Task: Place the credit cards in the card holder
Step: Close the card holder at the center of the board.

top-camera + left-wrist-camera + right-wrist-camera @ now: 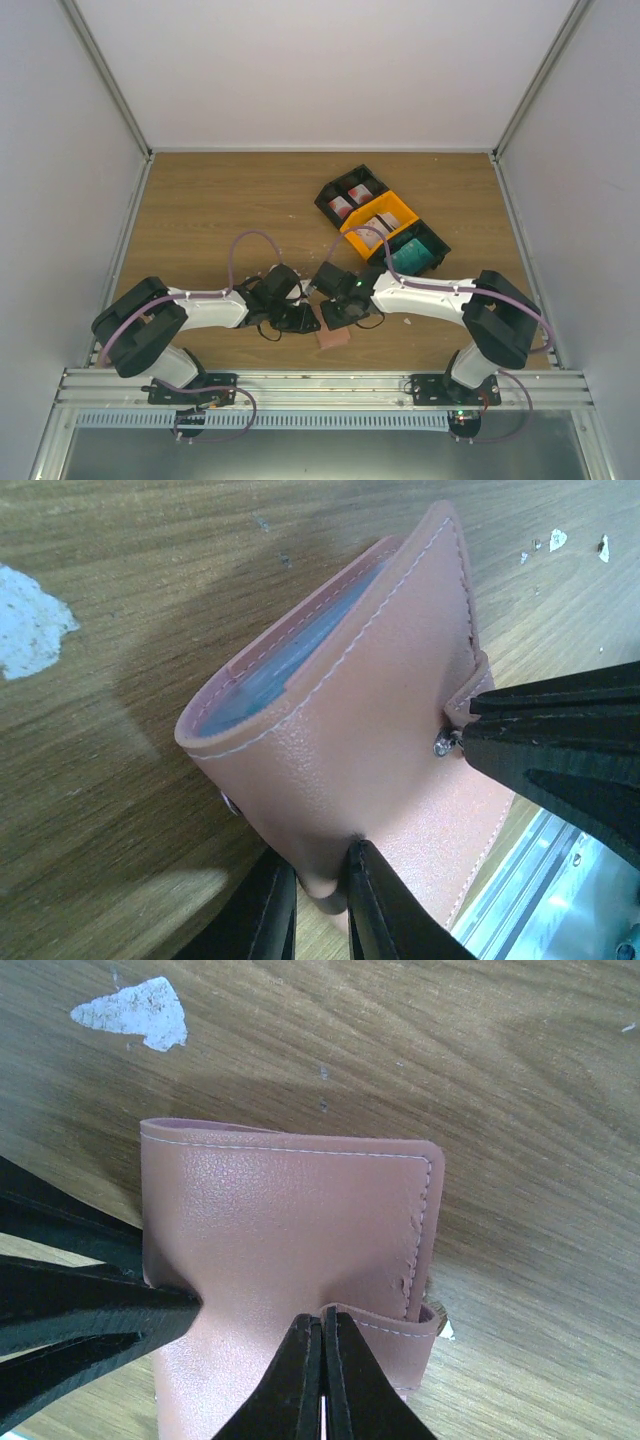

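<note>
The salmon-pink card holder [333, 338] lies near the table's front middle, with both grippers on it. In the left wrist view the card holder [360, 730] is partly folded open, and clear plastic shows inside its pocket. My left gripper [320, 900] is closing on the holder's near fold. My right gripper [323, 1360] is shut on the holder's clasp strap [395, 1325]. Credit cards lie in the bins: white-and-red ones [350, 200] and teal ones [410, 258].
A black bin [350, 195], an orange bin [380, 222] and another black bin [412, 252] stand in a row behind the right arm. White crumbs [30, 620] lie on the wood. The table's metal front rail [320, 385] is just below the holder.
</note>
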`<state>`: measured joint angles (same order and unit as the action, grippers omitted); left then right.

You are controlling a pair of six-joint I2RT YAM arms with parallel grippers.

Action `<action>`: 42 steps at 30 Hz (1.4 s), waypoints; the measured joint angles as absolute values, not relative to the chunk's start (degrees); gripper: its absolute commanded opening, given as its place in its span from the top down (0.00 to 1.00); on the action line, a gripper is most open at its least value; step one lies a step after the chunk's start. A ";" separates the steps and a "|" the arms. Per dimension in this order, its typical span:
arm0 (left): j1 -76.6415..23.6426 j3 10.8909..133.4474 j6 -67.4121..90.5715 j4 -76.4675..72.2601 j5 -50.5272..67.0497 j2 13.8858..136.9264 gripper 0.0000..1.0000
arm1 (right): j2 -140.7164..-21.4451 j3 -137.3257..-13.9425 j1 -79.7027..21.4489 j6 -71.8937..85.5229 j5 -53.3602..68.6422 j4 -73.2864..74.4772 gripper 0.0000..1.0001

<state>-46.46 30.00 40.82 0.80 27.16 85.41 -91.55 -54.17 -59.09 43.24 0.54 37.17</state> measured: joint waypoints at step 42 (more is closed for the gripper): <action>-44.49 20.14 54.00 -18.61 31.92 85.67 0.99 | -98.70 -60.34 -64.58 48.05 -7.55 42.59 1.00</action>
<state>-44.49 20.14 54.00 -18.61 31.92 85.67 -98.70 -60.34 -64.58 48.05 -7.55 42.59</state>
